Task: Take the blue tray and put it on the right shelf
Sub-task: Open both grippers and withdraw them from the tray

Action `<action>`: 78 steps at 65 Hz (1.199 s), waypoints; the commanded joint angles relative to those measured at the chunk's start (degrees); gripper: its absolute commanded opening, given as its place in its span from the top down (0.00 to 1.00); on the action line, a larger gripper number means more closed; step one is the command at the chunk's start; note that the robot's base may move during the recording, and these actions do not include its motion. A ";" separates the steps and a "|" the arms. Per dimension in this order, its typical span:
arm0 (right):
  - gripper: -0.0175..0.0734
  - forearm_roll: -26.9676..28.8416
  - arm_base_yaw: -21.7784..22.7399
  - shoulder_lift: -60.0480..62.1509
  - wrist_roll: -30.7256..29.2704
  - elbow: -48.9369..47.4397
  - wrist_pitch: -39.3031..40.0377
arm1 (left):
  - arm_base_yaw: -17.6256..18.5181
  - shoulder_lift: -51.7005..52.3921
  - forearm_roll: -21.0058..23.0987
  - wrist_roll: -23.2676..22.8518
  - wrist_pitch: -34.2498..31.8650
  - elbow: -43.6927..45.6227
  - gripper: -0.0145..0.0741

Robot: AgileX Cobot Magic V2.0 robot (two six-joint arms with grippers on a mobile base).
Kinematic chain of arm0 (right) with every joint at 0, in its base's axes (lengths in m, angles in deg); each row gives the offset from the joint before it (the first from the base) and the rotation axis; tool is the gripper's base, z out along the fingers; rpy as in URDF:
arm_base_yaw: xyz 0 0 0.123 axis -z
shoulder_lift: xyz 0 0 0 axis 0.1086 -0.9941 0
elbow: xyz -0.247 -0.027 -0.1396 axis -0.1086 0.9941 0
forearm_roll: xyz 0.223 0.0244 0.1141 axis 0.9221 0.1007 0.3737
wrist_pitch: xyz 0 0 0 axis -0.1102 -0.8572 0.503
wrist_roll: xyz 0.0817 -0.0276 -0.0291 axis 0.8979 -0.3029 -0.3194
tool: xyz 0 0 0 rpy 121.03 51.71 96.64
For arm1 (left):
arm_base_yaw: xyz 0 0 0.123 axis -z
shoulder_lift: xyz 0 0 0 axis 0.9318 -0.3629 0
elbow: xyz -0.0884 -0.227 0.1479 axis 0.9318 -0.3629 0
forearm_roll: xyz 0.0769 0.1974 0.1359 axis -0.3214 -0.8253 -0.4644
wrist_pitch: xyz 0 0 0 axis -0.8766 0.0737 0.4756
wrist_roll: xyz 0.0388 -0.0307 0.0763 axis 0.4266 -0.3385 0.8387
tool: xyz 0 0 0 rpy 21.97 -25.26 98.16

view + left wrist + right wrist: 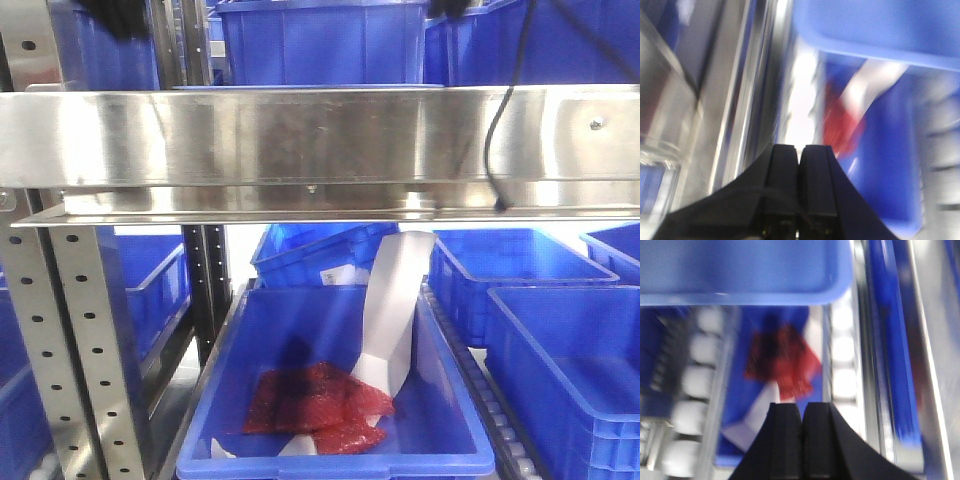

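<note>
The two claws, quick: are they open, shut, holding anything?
Left gripper: shut, fingers pressed together, nothing between them.
Right gripper: shut, fingers together, nothing held.

Light-blue tray point(740, 275) overhead, blurred; shiny steel shelf rail point(300, 140) level.

front rail point(300, 150): brushed silver steel, dull brown-grey reflections
uprights point(85, 350): silver-grey, rows of dark punched holes
storage bins point(330, 400): saturated dark blue, same on both levels
red bags point(315, 405): translucent red, in the front bin
paper strip point(395, 305): white, greyish shading
cable point(497, 150): black, across the rail
blue tray point(740, 270): lighter blue, glossy, blurred
left gripper point(801, 155): black pads
right gripper point(801, 415): black pads
rollers point(695, 380): white, blurred
</note>
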 commanded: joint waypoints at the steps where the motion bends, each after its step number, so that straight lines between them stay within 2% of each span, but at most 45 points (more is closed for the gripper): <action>1: 0.75 -0.13 -0.41 6.11 -3.30 -1.14 7.74 | 0.07 6.23 -0.70 -1.38 -6.27 -0.25 0.89; 8: 0.75 -0.13 -1.87 9.02 -4.51 2.26 12.86 | 0.20 10.06 -0.70 -3.75 -11.09 -5.56 0.89; 21: 0.75 -0.19 -4.33 15.76 -6.10 14.06 26.11 | 0.20 19.01 -1.16 -3.85 -24.84 -20.19 0.89; 36: 0.75 -1.71 -4.85 28.02 -6.29 37.30 45.91 | 0.20 32.18 -5.39 -3.75 -47.22 -42.18 0.89; 42: 0.75 -3.71 -4.85 34.17 -6.29 48.27 54.88 | 0.20 37.67 -6.99 -3.75 -52.54 -50.68 0.89; 49: 0.75 -4.28 -4.85 40.84 -6.29 58.40 62.59 | 0.20 42.67 -8.90 -3.75 -55.33 -57.18 0.89; 55: 0.75 -5.16 -4.85 46.30 -6.29 64.86 66.08 | 0.20 46.49 -9.85 -3.75 -56.00 -61.15 0.89; 78: 0.75 -6.59 -4.85 68.55 -6.29 80.75 64.37 | 0.20 66.10 -11.31 -3.75 -56.23 -72.74 0.89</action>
